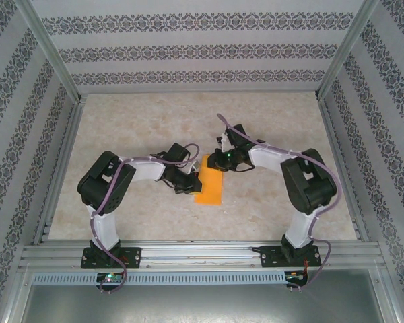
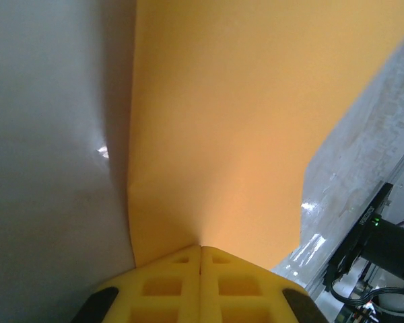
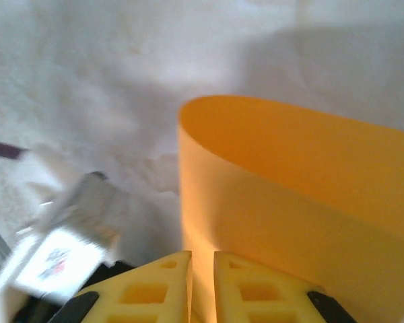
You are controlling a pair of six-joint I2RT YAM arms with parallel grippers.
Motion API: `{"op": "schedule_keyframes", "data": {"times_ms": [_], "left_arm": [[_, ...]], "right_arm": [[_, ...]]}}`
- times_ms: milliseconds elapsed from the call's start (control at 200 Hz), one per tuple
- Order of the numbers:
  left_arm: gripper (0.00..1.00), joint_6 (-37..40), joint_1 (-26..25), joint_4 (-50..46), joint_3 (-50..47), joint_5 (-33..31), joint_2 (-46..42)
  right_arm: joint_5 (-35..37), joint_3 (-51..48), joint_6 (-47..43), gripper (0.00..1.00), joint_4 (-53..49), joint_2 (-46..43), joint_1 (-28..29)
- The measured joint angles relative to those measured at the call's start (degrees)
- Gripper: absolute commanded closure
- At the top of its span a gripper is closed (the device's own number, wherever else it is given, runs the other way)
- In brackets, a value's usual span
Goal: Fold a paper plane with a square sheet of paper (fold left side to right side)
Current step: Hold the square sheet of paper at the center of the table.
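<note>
pale marbled surface (image 1: 135, 128) between patterned walls (image 1: 188, 50), with the square sheet of paper (image 1: 209, 189) lying near its centre. left gripper (image 2: 200, 250) was clamped shut on the sheet; right gripper (image 3: 202, 259) stood narrowly parted around its curled fold, grip uncertain. edges should align squarely before creasing. right wrist view revealed an open loop; top view read flat.

Square sheet of paper (image 1: 210, 185): plain bright orange. Left gripper (image 2: 200, 252) and right gripper (image 3: 202, 259): yellow fingers. Arms (image 1: 145, 168) black and white. Cables (image 1: 92, 214) look purple, too thin to be sure. Table (image 1: 141, 128) beige, marbled. Walls (image 1: 188, 50) white with dark floral bands.
</note>
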Motion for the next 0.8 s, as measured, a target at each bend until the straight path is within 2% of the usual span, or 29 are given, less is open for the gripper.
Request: {"op": "schedule_keyframes", "data": {"times_ms": [95, 255, 500, 799], "left_arm": [[1.00, -2.36, -0.79, 1.81, -1.22, -0.76, -0.74], [1.00, -5.86, -2.01, 4.28, -2.69, -1.84, -1.53], [1.00, -8.15, -2.93, 5.35, -2.93, -2.51, -1.68], [1.00, -8.33, -2.95, 5.38, -2.93, -2.56, -1.68]], "right_arm": [[0.04, -3.43, 0.98, 1.00, 0.00, -6.10, -0.72], [0.02, -11.13, 2.75, 1.00, -0.39, -11.78, -0.50], [0.48, -18.47, 4.63, 1.00, -2.08, -12.15, 3.76], [3.10, -19.06, 5.11, 1.00, -2.25, -9.99, 4.22]]}}
